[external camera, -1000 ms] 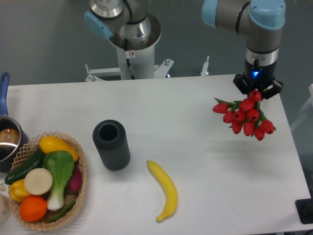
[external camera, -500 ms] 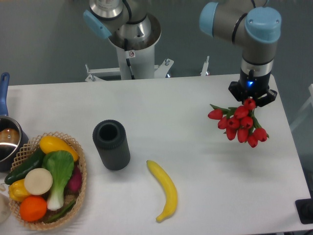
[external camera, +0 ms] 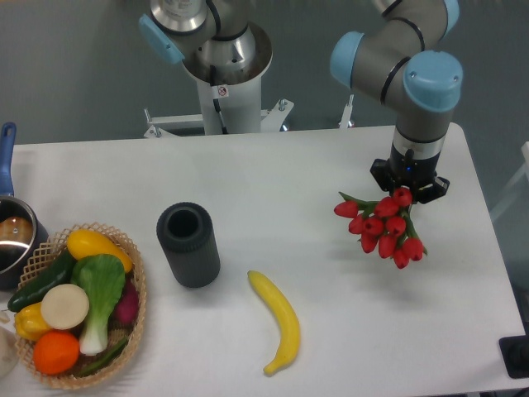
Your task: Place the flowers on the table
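A bunch of red tulips point(external camera: 381, 225) hangs above the right part of the white table point(external camera: 297, 174). My gripper point(external camera: 408, 187) points straight down and is shut on the top of the bunch, whose blooms spread below and to the left of it. The fingertips are hidden behind the flowers. The dark grey cylindrical vase point(external camera: 188, 245) stands empty left of centre, well away from the gripper.
A yellow banana point(external camera: 279, 321) lies in front of the vase. A wicker basket point(external camera: 134, 285) of vegetables and fruit sits at the front left. A pot point(external camera: 11, 233) with a blue handle is at the left edge. The arm's base point(external camera: 223, 74) stands behind the table.
The gripper has carried the tulips to the left and a little toward the front of the table, and the arm has swung with it. Nothing else moved.
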{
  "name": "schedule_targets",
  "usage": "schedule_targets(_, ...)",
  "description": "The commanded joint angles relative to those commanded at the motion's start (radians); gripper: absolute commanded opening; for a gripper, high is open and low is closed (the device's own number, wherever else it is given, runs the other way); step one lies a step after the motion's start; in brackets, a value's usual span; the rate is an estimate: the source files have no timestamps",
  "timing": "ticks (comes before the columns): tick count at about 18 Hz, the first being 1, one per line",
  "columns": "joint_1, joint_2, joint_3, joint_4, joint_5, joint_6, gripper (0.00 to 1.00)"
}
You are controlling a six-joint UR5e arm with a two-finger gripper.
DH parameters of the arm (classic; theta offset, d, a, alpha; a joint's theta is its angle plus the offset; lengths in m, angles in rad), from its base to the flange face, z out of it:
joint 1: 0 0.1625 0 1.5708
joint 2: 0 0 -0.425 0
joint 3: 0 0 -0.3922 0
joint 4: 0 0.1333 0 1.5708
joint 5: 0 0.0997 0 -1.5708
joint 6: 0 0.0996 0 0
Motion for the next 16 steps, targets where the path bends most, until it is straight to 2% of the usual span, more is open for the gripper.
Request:
schedule_targets(4,0.021,0.009,-0.003,0.020,-0.002,0.000,1.00)
schedule_targets(10,0.026,0.052,-0.014,0.028,0.002,0.011,1.00)
schedule_targets(16,0.021,0.049,-0.014,0.029,0.012,0.005,1.00)
